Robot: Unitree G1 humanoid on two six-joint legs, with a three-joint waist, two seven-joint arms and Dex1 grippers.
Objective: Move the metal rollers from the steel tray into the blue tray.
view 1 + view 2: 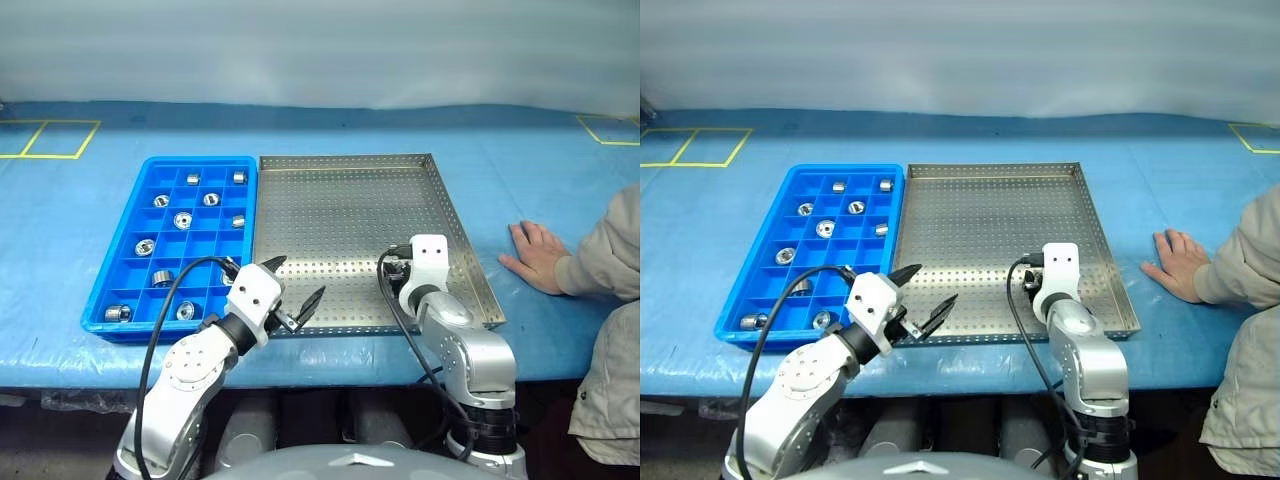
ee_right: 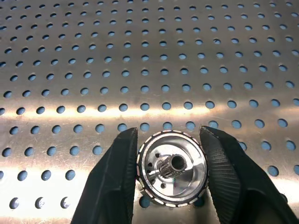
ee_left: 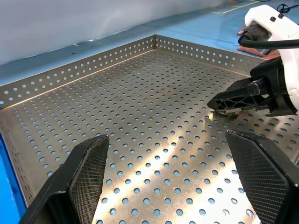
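The steel tray (image 1: 350, 200) lies in the middle of the table with the blue tray (image 1: 100, 290) against its left side. Several metal rollers (image 1: 183, 220) sit in the blue tray's compartments. One more metal roller (image 2: 172, 168) rests on the steel tray's perforated floor near the front right. My right gripper (image 2: 169, 132) is shut on this roller, a finger pressed to each side. The same gripper (image 1: 398, 272) points down into the tray. My left gripper (image 1: 300, 277) hangs open over the steel tray's front left corner with nothing between its fingers (image 3: 88, 158).
A person's hand (image 1: 535, 255) lies flat on the blue table cover just right of the steel tray, the sleeve (image 1: 610, 250) at the right edge. Yellow tape marks (image 1: 50, 140) sit at the far left and far right of the table.
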